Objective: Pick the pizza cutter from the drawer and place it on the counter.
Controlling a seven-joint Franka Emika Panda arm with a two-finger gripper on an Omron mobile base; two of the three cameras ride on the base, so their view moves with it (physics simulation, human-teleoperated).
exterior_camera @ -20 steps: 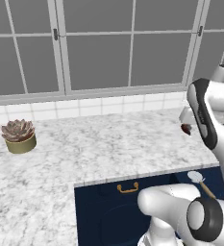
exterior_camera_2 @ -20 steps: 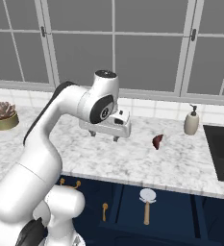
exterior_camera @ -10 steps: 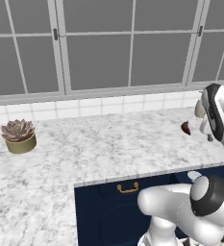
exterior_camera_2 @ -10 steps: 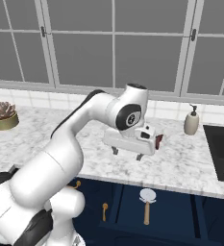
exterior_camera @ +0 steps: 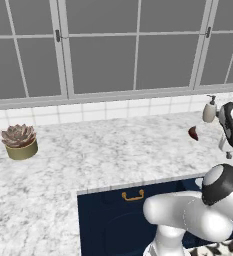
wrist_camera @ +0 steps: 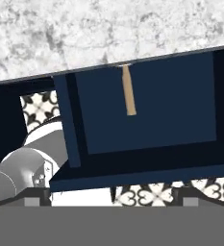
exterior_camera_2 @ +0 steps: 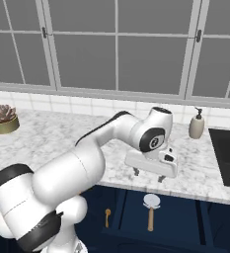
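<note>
Since the earlier frame, the arm has swung further toward the right of the right base view and dropped, so the hand (exterior_camera_2: pixel 147 175) now hangs at centre frame over the front edge of the tabletop (exterior_camera_2: pixel 62 141), above the open drawer (exterior_camera_2: pixel 185 222). Its two short fingers point downward and stand apart, with nothing between them and nothing touched.

The pizza cutter (exterior_camera_2: pixel 151 211) lies flat on the drawer floor in the lower centre of the right base view, disc blade toward the tabletop edge, wooden handle toward the bottom of the frame. In the hand view its tan handle (wrist_camera: pixel 128 90) shows upper centre, the blade hidden under the marbled edge.

A small dark red object (exterior_camera: pixel 193 133) rests at right of the left base view, near the soap dispenser (exterior_camera: pixel 209 110). A potted succulent (exterior_camera: pixel 20 141) sits at left.
</note>
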